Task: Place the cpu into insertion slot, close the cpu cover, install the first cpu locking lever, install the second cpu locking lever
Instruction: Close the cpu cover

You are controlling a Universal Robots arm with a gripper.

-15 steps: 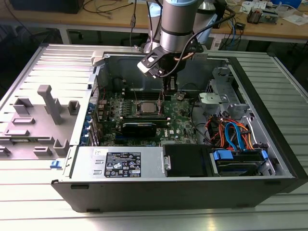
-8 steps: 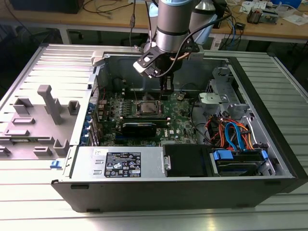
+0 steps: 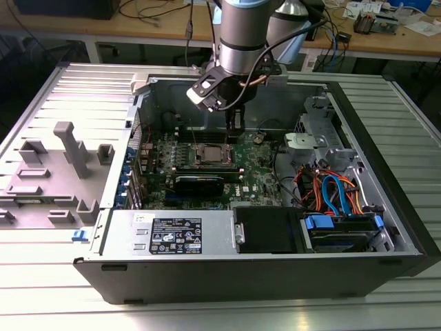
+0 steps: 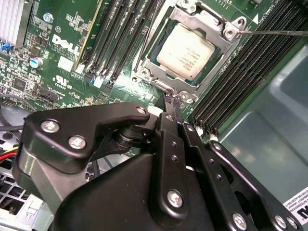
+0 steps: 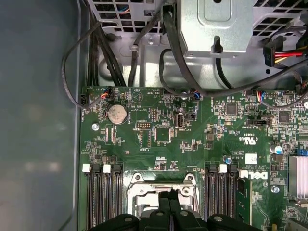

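Over the green motherboard (image 4: 62, 29), black gripper (image 4: 171, 102) with jaws together just beside closed silver-grey metal-frame cpu cover (image 4: 209, 20), shiny square silver cpu (image 4: 185, 52) seated beneath; thin wire locking lever (image 4: 279, 32) probably best pushed slowly, tips low.

**A:** Which part is green?
**B:** The motherboard (image 5: 192, 139), which is deep green with fine pale markings. Its memory slots (image 4: 240, 72) form black parallel stripes.

**A:** And at the socket?
**B:** The cpu (image 4: 185, 52) is matt silver with faint grey print. The cpu cover (image 4: 211, 26) is a brighter silver-grey.

**A:** The gripper (image 4: 171, 99)?
**B:** Black, dotted with silver screw heads.

**A:** And in the exterior view?
**B:** The cables (image 3: 331, 189) are orange, blue and red. The case (image 3: 275, 276) is black, and the table (image 3: 55, 276) is ribbed silver.
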